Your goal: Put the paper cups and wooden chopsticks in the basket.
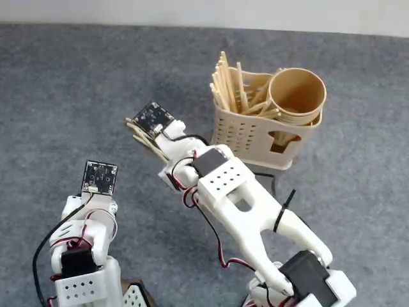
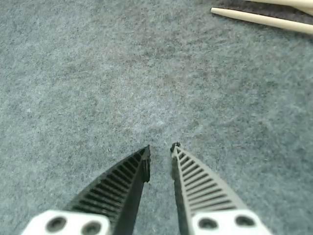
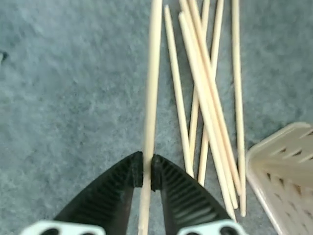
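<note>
Grey, seemingly felt tabletop (image 1: pixel 64 83) under basket (image 1: pixel 249 135)

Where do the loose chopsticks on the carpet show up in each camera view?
High view: the loose chopsticks fan out on the carpet under the right arm, left of the basket.
Left wrist view: a couple lie far beyond the left claw.
Right wrist view: a pile lies just beyond the right claw, beside the basket's corner.
Shared landmark: the grey carpet.
</note>
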Controlling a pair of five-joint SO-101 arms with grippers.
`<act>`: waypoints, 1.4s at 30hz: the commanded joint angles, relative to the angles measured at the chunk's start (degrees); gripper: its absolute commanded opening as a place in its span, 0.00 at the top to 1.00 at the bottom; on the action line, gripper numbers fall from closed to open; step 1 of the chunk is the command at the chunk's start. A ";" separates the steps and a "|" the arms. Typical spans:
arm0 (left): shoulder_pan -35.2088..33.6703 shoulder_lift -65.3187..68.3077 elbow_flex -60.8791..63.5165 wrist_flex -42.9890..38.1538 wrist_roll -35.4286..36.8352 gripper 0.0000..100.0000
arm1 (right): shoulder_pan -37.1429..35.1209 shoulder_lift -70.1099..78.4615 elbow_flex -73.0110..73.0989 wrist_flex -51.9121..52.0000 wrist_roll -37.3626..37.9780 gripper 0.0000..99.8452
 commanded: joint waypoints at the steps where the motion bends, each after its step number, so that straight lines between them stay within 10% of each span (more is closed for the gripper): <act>1: -0.40 -0.40 1.10 -0.26 -0.44 0.91 | -0.22 -4.09 -0.40 -2.07 0.09 1.00; 42: -0.31 -0.40 1.10 -0.26 -0.26 0.91 | 4.35 -57.27 41.45 -47.25 -9.49 0.99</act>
